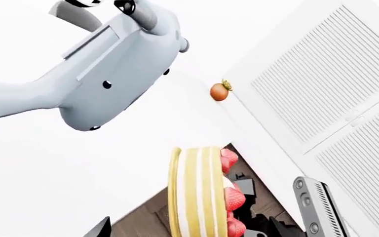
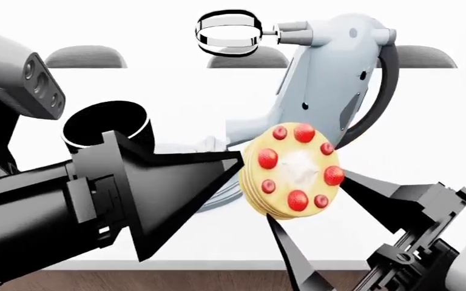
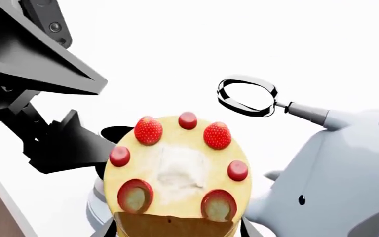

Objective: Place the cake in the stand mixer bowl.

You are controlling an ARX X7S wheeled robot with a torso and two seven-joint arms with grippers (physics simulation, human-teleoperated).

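The cake (image 2: 292, 170) hangs above the white table (image 2: 443, 151), tipped so its strawberry top faces the head camera. My right gripper (image 2: 306, 197) is shut on the cake's sides; in the right wrist view the cake (image 3: 176, 173) fills the space between its jaws (image 3: 176, 229). My left gripper (image 1: 193, 234) is open, with the cake (image 1: 199, 197) edge-on between its spread fingers and not touching them. One large black finger (image 2: 184, 176) points at the cake's left edge. The black stand mixer bowl (image 2: 107, 124) stands left of the cake, partly hidden by my left arm.
The pale grey stand mixer (image 2: 330, 79) rises behind the cake, head tilted up, wire whisk ring (image 2: 229, 30) on top. It also shows in both wrist views (image 1: 110, 79) (image 3: 334, 168). A small orange fruit (image 1: 220, 91) lies near white louvered doors (image 1: 334, 89). Grey chairs (image 2: 85, 57) line the far side.
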